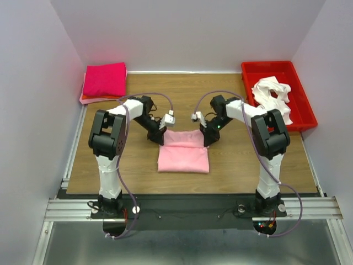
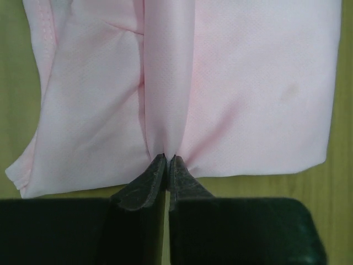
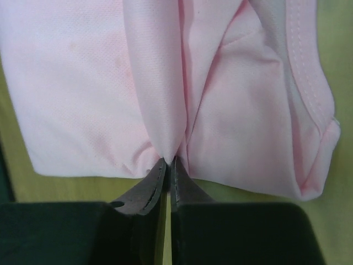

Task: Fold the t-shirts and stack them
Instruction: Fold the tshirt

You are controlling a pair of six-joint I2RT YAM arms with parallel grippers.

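Even, soft light from above, only faint shadows on the table. Wrist views show the shirt weave sharp, my fingers dark

The left gripper pinches the pink t-shirt at its left edge; its jaws are closed on a fold.

robotics lab test cell: plain white partition walls around wooden tabletop, aluminium mounting rail.
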